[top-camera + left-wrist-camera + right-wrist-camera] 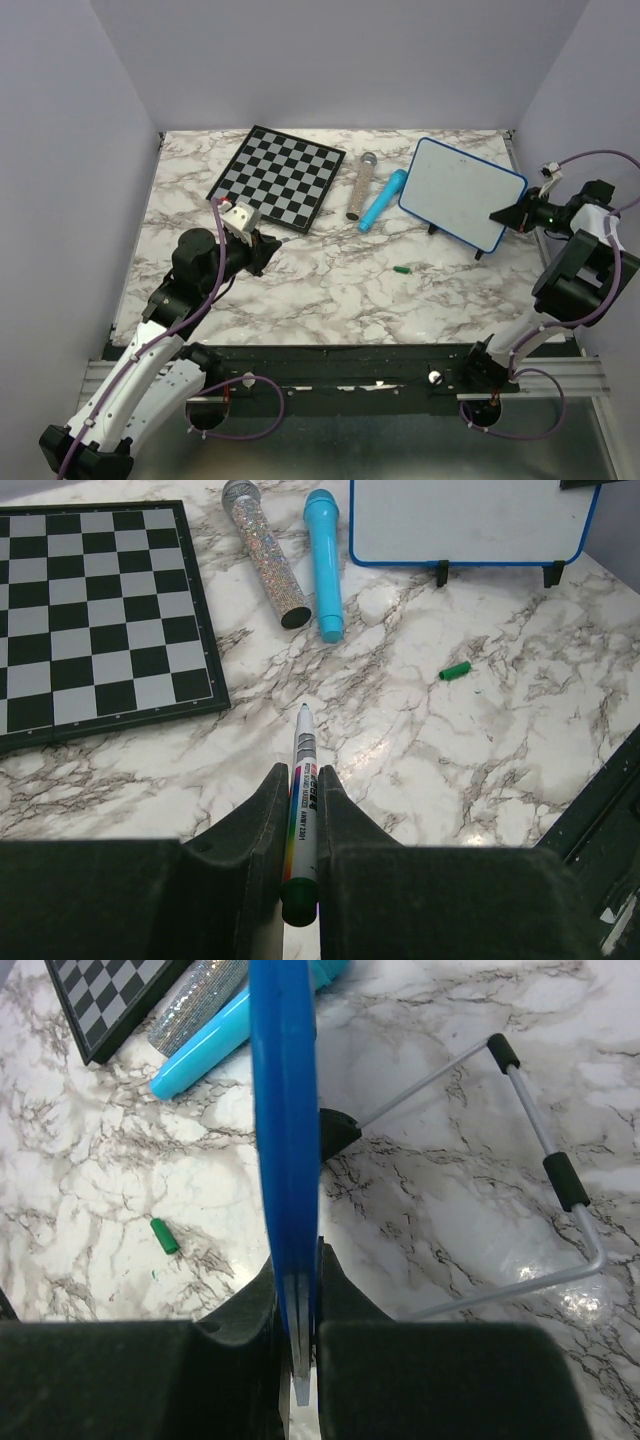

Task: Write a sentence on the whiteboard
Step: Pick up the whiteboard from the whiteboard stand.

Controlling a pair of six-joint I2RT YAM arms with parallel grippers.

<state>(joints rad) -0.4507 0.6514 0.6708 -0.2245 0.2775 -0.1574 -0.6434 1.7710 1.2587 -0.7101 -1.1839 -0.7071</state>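
Note:
The whiteboard, white with a blue rim, stands tilted on a wire stand at the back right; its face is blank and no sentence shows. It also shows in the left wrist view. My right gripper is shut on its right edge, seen edge-on in the right wrist view. My left gripper is shut on a white marker, uncapped, tip pointing forward above the marble table. The green marker cap lies loose on the table between the arms; it also shows in the left wrist view and the right wrist view.
A checkered chessboard lies at the back left. A glittery silver microphone and a blue microphone lie between it and the whiteboard. The whiteboard's wire stand rests behind the board. Grey walls enclose the table.

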